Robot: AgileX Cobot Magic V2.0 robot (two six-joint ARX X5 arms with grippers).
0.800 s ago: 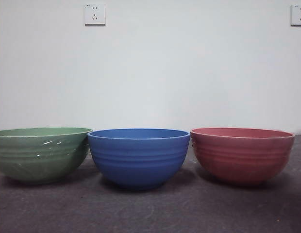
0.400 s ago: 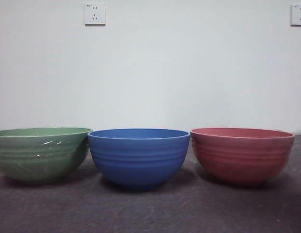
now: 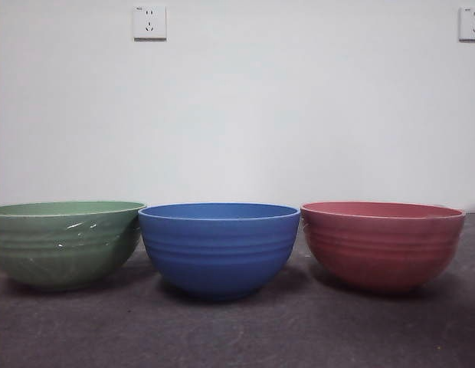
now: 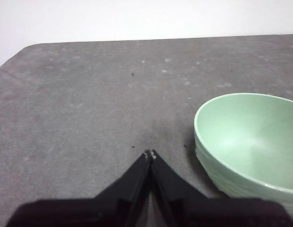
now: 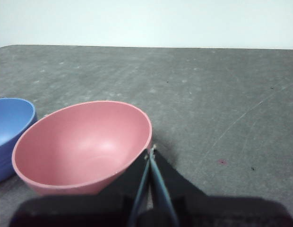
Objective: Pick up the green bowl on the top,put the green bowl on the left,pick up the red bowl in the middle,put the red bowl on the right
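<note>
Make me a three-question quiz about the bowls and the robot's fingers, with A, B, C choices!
1. Which bowl is in the middle?
A green B blue C red
2. How many bowls are there?
A two B three C four
3. The left gripper's fingers are
A shut, empty B holding the green bowl C wide open

Answers:
1 B: the blue bowl stands between the green bowl and the red bowl.
2 B: three stand in a row on the table.
3 A: the left gripper has tips together beside the green bowl.

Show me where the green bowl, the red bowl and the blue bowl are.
green bowl [image 3: 65,245], front view, outer ribbed wall.
red bowl [image 3: 381,247], front view, outer wall.
blue bowl [image 3: 219,249], front view, outer ribbed wall.
</note>
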